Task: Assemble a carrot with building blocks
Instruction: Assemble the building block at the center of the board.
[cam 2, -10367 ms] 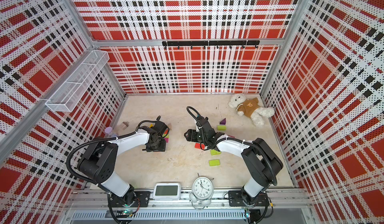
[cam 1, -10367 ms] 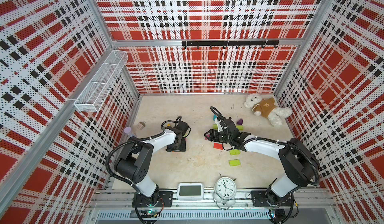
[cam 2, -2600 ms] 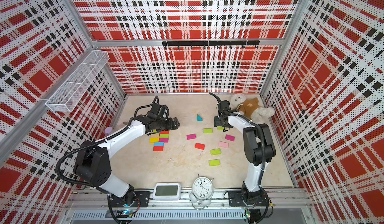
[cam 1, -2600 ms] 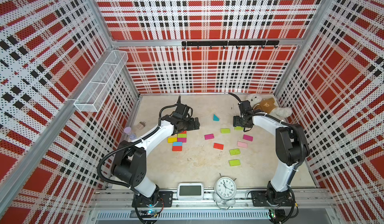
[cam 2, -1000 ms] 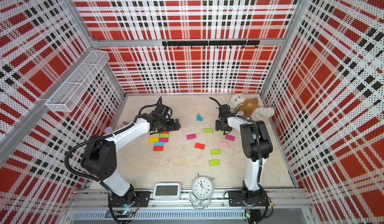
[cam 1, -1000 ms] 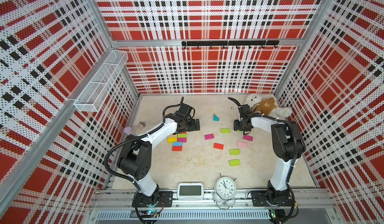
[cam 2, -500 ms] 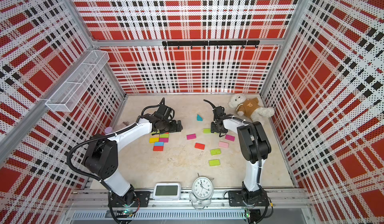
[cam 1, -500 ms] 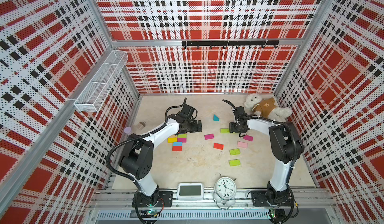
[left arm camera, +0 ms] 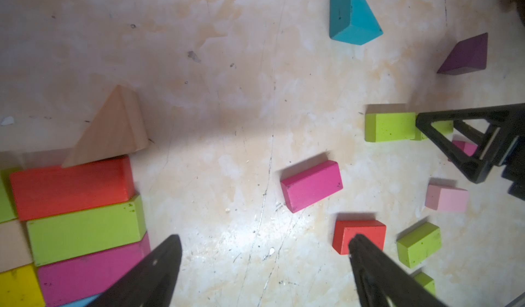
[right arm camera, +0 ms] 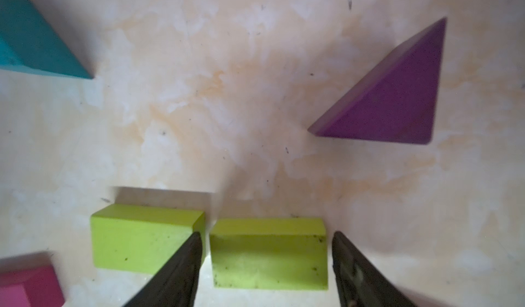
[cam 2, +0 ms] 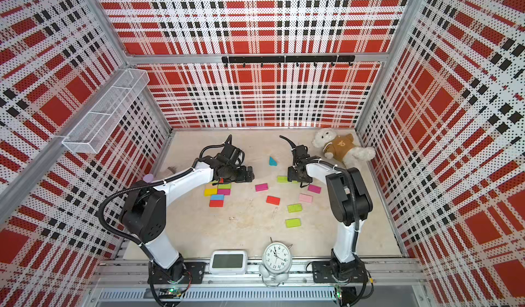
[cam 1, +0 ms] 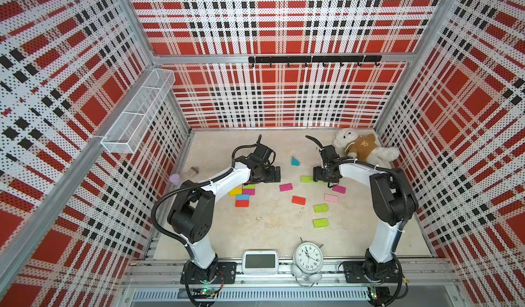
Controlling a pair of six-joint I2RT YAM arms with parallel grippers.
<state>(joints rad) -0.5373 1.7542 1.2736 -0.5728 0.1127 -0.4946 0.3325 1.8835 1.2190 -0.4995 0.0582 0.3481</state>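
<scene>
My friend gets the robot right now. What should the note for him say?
Left gripper: open, empty, beside the packed bricks.
Right gripper: open, straddling a lime brick, small gaps either side.
Packed group: a wood wedge touches a red-orange brick.
Loose: teal wedge, purple wedge, pink brick, others.
Done: only that group. Left: a second carrot, not packed yet; probably gather the loose bricks.

Saw a white teddy bear point(cam 1: 365, 149) lying at the far right corner of the counter point(cam 1: 267, 230), an alarm clock point(cam 1: 308, 257) beside a digital display point(cam 1: 260, 261) at its near edge, a wire basket point(cam 1: 139, 110) on the left wall point(cam 1: 56, 64).
</scene>
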